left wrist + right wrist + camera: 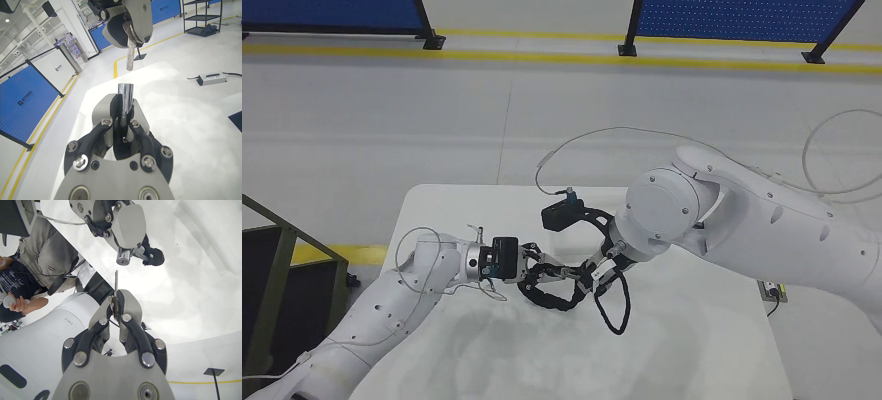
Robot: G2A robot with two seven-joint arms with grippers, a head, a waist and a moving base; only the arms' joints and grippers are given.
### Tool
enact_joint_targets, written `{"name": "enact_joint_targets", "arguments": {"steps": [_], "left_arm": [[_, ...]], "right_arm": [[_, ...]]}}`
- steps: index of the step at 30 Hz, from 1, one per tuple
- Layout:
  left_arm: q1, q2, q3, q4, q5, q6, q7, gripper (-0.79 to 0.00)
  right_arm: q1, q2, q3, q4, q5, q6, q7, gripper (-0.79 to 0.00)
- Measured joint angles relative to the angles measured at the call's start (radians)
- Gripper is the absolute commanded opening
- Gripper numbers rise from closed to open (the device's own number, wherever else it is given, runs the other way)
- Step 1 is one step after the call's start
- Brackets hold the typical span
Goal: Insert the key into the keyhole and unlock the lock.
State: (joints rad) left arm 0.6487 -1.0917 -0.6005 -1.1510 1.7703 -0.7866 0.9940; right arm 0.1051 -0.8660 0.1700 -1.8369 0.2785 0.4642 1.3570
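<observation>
Starting on the left, the left gripper (122, 111) has its fingers clamped on the rear half of the chrome lock cylinder (126, 94). The cylinder's face end sticks out free beyond the pads, and the whole piece is held in the air above the white table (702, 340). On that free face sits the keyhole (122, 261), turned toward the other arm (the slot is too small for me to read its angle with any confidence). Just in front of the cylinder's face, apart from it by a clear gap, hangs the tip of the key (116, 281), with its blade pointing at the cylinder. Beyond the key, on the far side from the cylinder, the right gripper (115, 308) has its fingers shut on the key's bow, leaving the full blade bare. I judge this to be the alignment step, with insertion not yet begun. From the right wrist view the tip looks a little to one side of the keyhole, and the blade seems slightly tilted off the cylinder's axis. I would hold the cylinder steady and correct only with the key hand. I would square the blade to the cylinder's axis first, then slide the tip across until it centres on the slot, then roll it to match. After that I would advance slowly and back off if the tip lands on the chrome face. Pushing while skewed could twist the key in the pads or lever the cylinder loose.
</observation>
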Motion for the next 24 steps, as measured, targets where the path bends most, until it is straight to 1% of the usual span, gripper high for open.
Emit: {"name": "enact_joint_targets", "arguments": {"steps": [12, 15, 24], "left_arm": [[-0.001, 0.000, 0.001, -0.001, 0.001, -0.001, -0.001, -0.785], [-0.004, -0.002, 0.002, -0.031, 0.016, -0.006, -0.023, -0.785], [0.000, -0.002, 0.000, -0.031, 0.001, -0.006, -0.018, -0.785]], "right_arm": [[-0.001, 0.000, 0.000, 0.002, 0.000, -0.001, 0.001, -0.785], [-0.010, -0.003, 0.000, 0.016, 0.003, -0.007, 0.007, -0.785], [-0.010, -0.003, 0.000, 0.016, 0.003, -0.007, 0.007, -0.785]]}}
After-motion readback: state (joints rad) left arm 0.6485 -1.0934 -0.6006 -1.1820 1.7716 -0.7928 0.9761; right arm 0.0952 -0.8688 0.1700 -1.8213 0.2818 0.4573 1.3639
